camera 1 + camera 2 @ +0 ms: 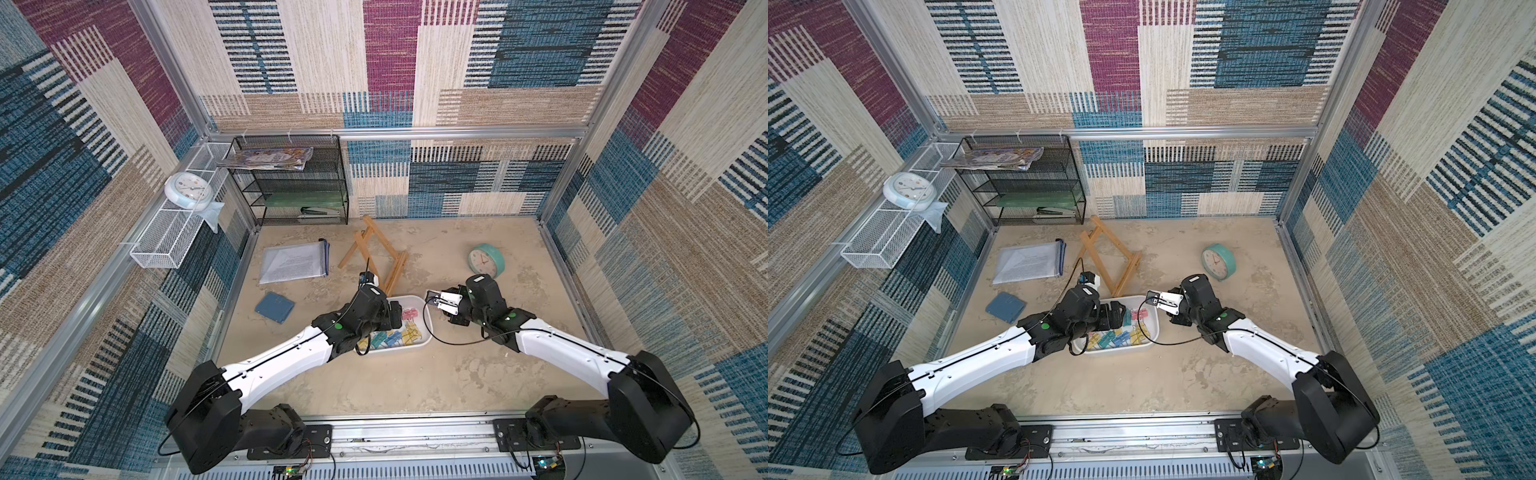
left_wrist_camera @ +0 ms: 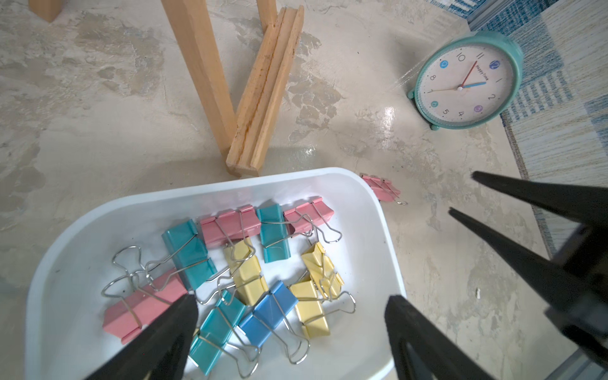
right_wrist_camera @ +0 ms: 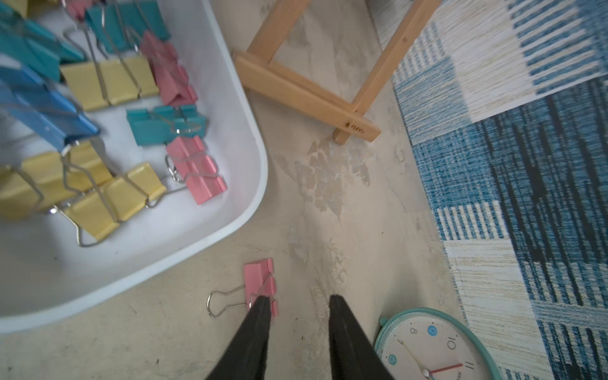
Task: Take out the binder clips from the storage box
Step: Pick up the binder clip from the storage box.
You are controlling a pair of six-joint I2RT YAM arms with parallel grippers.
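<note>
Note one pink clip (image 3: 260, 279) out on the table (image 3: 329, 214), just beside the storage box (image 3: 250, 154); the right gripper (image 3: 298, 297) stands released over it. About ten binder clips (image 2: 250, 273) lie inside the box, below the left gripper (image 2: 291, 297), whose jaws are wide apart and empty.

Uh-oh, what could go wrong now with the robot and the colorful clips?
The pink clip on the table sits well below the right fingers; moving away should not drag it. In the storage box, the binder clips have overlapping wire handles, so the open left fingers might lift several together. The teal clock stands close and could get bumped.
</note>
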